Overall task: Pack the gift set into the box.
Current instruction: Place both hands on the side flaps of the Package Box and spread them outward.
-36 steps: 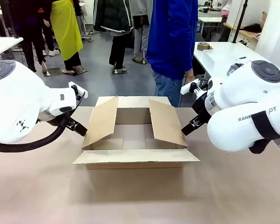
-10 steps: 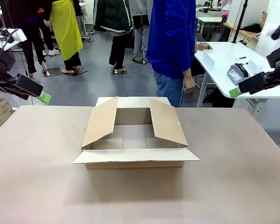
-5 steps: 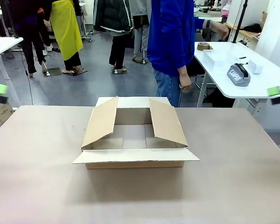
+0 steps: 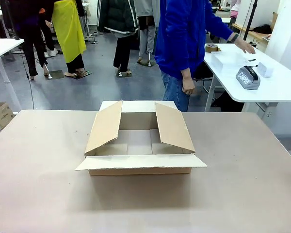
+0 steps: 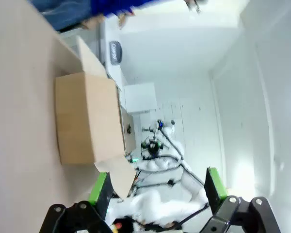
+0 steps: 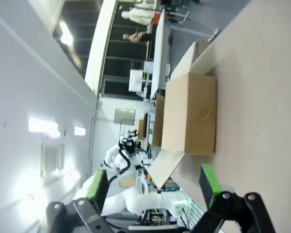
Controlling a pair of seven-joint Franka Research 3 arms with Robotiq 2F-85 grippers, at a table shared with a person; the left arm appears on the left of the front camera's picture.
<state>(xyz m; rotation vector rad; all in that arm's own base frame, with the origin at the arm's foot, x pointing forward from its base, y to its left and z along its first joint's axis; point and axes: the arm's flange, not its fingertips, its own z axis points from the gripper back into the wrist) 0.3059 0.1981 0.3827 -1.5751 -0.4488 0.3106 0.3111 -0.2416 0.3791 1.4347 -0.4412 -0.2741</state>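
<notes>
One box (image 4: 139, 143) on the table (image 4: 39, 194), four flaps (image 4: 105, 127) open. Left gripper (image 5: 156, 187) and right gripper (image 6: 153, 187) both spread wide.

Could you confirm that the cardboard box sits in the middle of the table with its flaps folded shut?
Not quite: the box sits in the middle of the table, but its flaps are open, as the front view shows.

Grey pouch (image 4: 248, 77), upper right: white lettering, apparently "CAMPA", the rest unclear.
Small carton (image 4: 0, 114), left edge: print too small to read.
</notes>
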